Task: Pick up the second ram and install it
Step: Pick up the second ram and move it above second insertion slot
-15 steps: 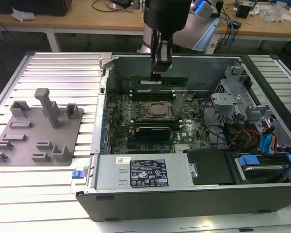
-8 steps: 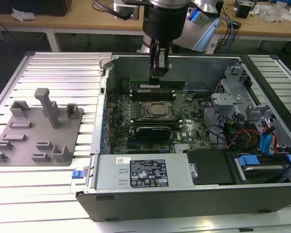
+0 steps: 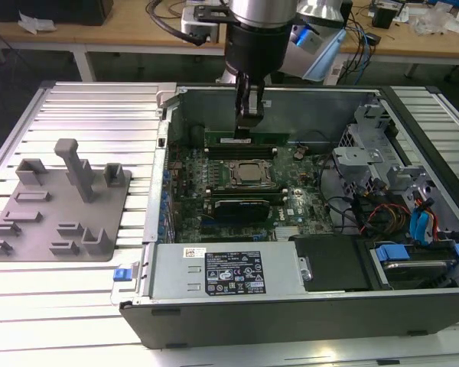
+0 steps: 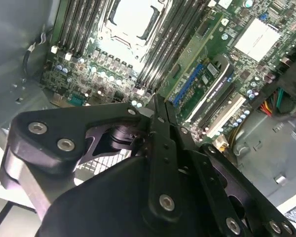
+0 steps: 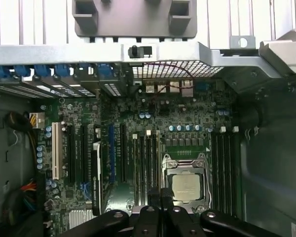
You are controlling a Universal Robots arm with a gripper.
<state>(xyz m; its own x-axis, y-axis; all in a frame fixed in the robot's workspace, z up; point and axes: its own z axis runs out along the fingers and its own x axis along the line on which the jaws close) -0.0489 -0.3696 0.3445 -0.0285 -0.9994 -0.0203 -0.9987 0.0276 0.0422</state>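
Gripper (image 3: 249, 122) reaches into an open computer case (image 3: 291, 321), clamped on the second ram (image 3: 245, 139) just beneath it, held edge-down to meet its slot. Second wrist view: the ram (image 4: 192, 54) extends from the fingertips alongside the memory slots (image 4: 163, 44). First wrist view: the CPU socket (image 5: 186, 183) lies just beside the gripper.

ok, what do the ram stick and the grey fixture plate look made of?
The second ram: thin green circuit board, matte, likely fibreglass laminate. The grey fixture plate: uniform matte grey with chunky raised blocks, looks like plastic, possibly printed.
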